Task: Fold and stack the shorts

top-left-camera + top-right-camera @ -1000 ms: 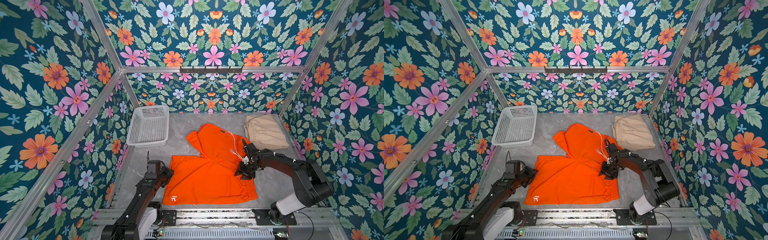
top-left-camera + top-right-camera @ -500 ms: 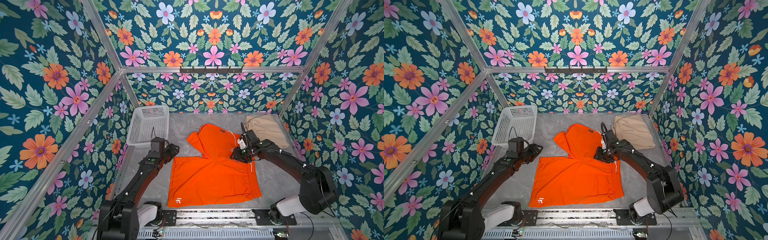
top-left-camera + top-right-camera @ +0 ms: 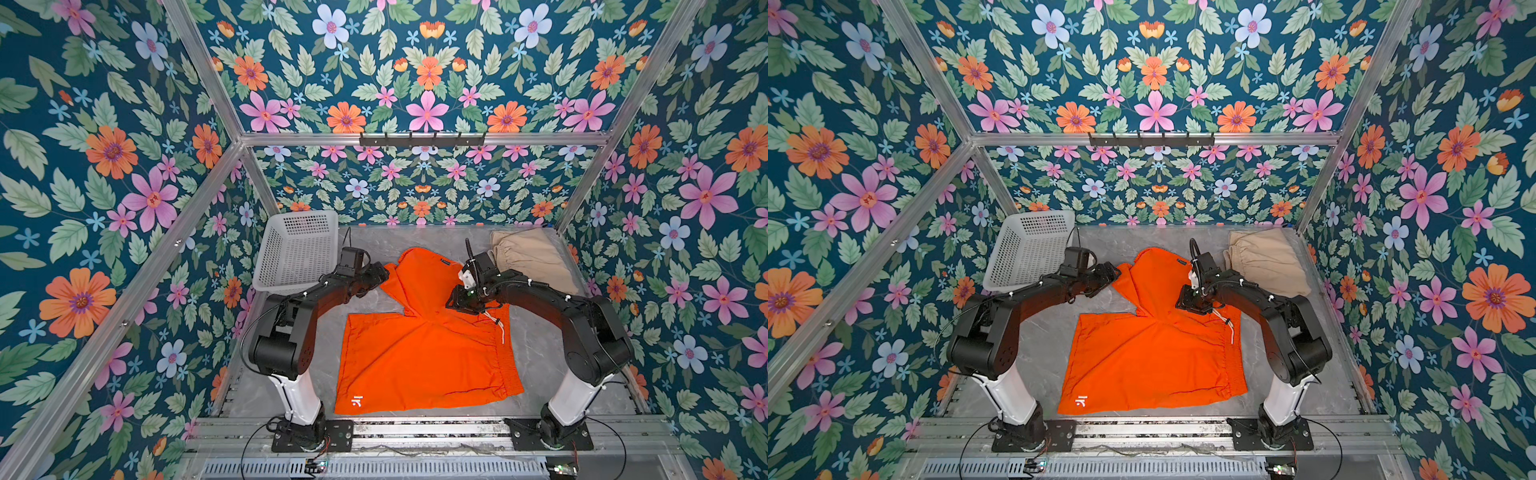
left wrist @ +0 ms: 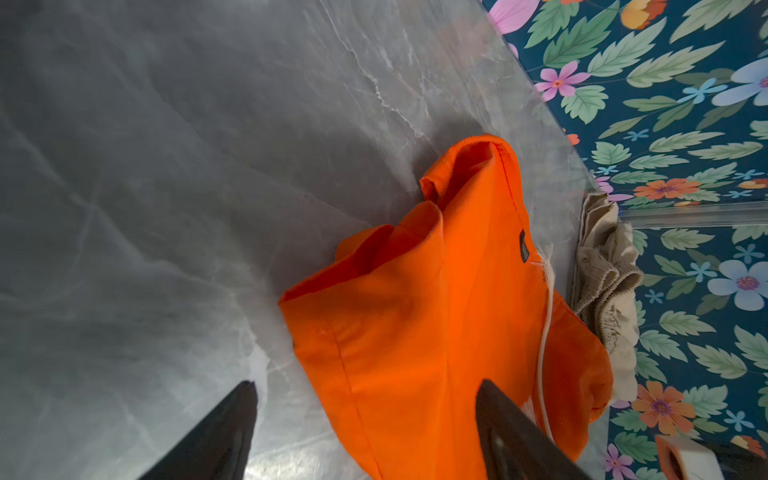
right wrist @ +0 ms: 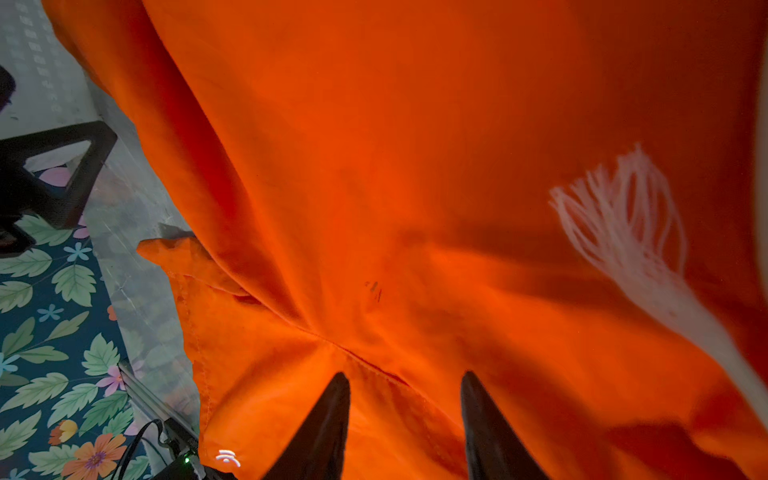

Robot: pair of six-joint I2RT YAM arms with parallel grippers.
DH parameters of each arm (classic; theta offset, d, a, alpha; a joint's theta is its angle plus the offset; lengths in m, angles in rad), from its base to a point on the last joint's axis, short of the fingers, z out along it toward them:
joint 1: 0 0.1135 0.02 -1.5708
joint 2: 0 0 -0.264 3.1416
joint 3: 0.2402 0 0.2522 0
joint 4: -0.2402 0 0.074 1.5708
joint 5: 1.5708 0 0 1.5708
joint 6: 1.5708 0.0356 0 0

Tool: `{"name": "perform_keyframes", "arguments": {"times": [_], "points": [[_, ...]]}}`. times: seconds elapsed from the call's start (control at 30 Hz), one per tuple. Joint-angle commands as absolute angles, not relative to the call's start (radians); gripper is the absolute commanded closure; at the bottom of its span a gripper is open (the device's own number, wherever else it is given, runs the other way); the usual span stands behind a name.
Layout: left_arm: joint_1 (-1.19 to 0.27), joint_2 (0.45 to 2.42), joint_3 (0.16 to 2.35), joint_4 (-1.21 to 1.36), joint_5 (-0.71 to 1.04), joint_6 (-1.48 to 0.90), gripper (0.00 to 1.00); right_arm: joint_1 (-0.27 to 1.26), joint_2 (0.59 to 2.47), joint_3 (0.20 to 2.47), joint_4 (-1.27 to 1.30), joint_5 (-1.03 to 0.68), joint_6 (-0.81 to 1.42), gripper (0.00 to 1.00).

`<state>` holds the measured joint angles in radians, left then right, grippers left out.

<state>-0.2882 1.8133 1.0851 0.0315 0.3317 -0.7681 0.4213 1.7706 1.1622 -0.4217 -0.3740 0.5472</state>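
The orange shorts lie spread in the middle of the table in both top views, with one leg turned up toward the back. Their white drawstring trails on the right side. The beige shorts lie folded at the back right. My left gripper is open at the left corner of the far leg, one finger over orange cloth and the other over bare table. My right gripper hovers low over the orange cloth near the crotch seam, jaws apart with nothing pinched.
A white perforated basket leans against the back left wall, just behind the left arm. Floral walls close in the grey marble table on three sides. A metal rail with both arm bases runs along the front edge.
My left arm swung from the near leg's left corner to the far leg and its jaws widened. My right gripper shifted back and left across the orange shorts. The near leg lies flatter.
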Motion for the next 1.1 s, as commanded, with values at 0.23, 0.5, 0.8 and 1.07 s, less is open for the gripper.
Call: {"name": "perform_keyframes", "arguments": {"times": [0.23, 0.5, 0.8, 1.07], "points": [[-0.286, 1.948, 1.145, 0.139, 0.339, -0.766, 0.36, 0.41, 1.818, 1.139, -0.353, -0.405, 0.558, 0.56], [-0.287, 1.876, 1.108, 0.061, 0.28, -0.737, 0.78, 0.37, 1.822, 1.103, -0.348, -0.368, 0.601, 0.56], [-0.287, 1.678, 0.872, 0.023, 0.193, -0.759, 0.95, 0.37, 1.848, 1.117, -0.365, -0.344, 0.627, 0.56], [-0.286, 1.607, 0.768, 0.202, 0.269, -0.77, 0.57, 0.38, 1.828, 1.136, -0.351, -0.386, 0.611, 0.56]]}}
